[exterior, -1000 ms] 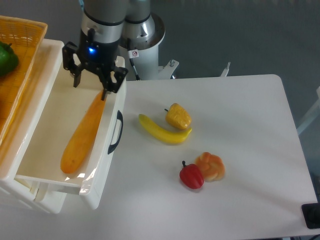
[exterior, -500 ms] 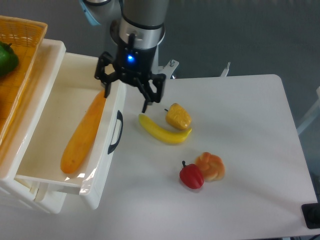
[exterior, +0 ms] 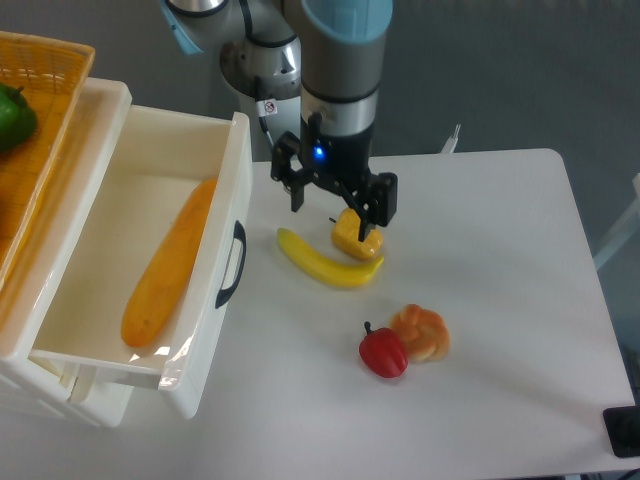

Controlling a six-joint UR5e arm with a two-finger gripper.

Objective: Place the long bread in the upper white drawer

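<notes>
The long bread (exterior: 168, 265), a smooth orange-golden loaf, lies lengthwise inside the upper white drawer (exterior: 228, 155), which is pulled open with its black handle (exterior: 232, 265) facing right. My gripper (exterior: 335, 210) is open and empty. It hangs over the table to the right of the drawer, above the yellow pepper (exterior: 352, 236) and the banana's upper end, apart from the bread.
A curved yellow banana (exterior: 325, 264) lies on the white table (exterior: 500, 300). A red pepper (exterior: 383, 351) and a knotted bun (exterior: 422, 332) sit lower right. A woven yellow basket (exterior: 45, 90) with a green item (exterior: 14, 115) stands above the drawer at left.
My gripper has moved right, from over the drawer's far end to above the yellow pepper. The bread stays lying in the drawer.
</notes>
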